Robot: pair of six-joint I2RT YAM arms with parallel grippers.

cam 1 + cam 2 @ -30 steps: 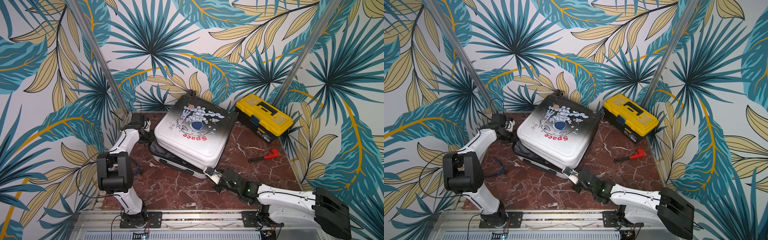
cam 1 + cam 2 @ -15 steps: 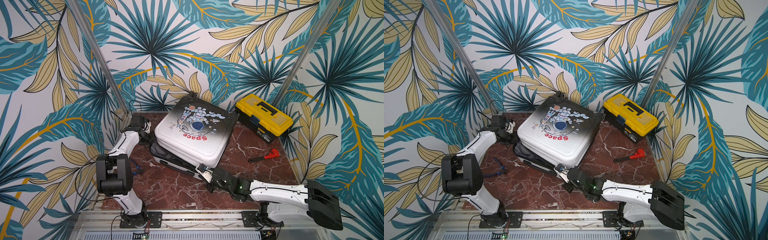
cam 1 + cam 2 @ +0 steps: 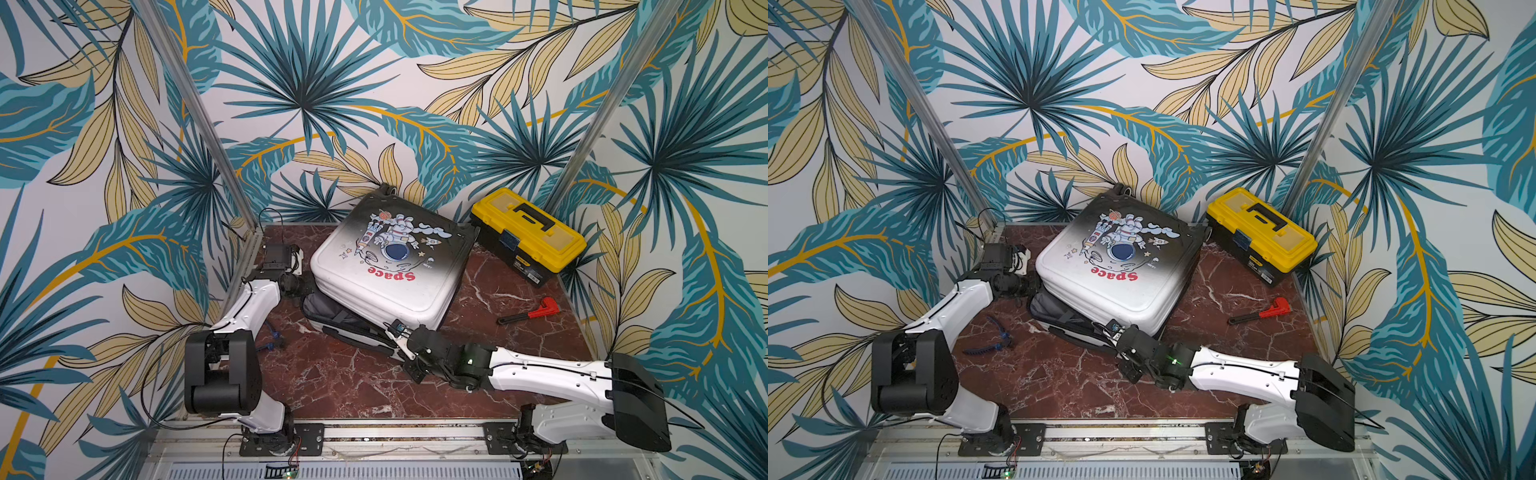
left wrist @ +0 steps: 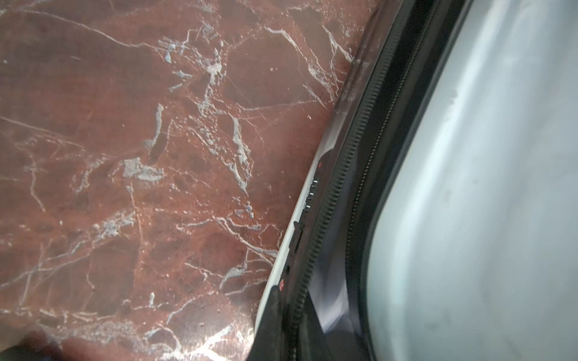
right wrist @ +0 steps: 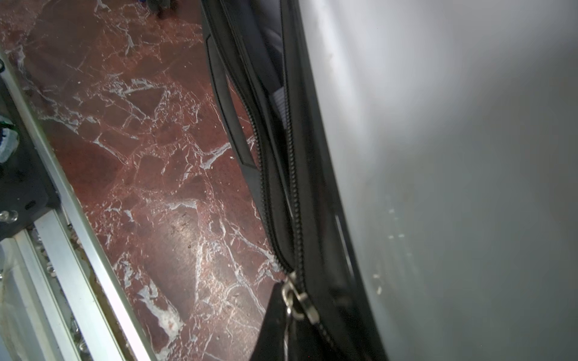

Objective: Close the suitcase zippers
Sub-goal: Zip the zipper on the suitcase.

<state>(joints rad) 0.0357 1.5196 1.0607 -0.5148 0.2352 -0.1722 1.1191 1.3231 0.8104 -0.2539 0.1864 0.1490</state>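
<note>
Two closed grippers (image 3: 306, 289) (image 3: 394, 329) at the suitcase (image 3: 386, 270) zippers (image 5: 294, 187)

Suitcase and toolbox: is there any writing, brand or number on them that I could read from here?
"Space": red letters on the suitcase lid, next to the astronaut cartoon, upside down in both top views.
On the yellow toolbox, the front label: too small to read.
On the suitcase side, the lock dials (left wrist view): too blurred to read.
</note>
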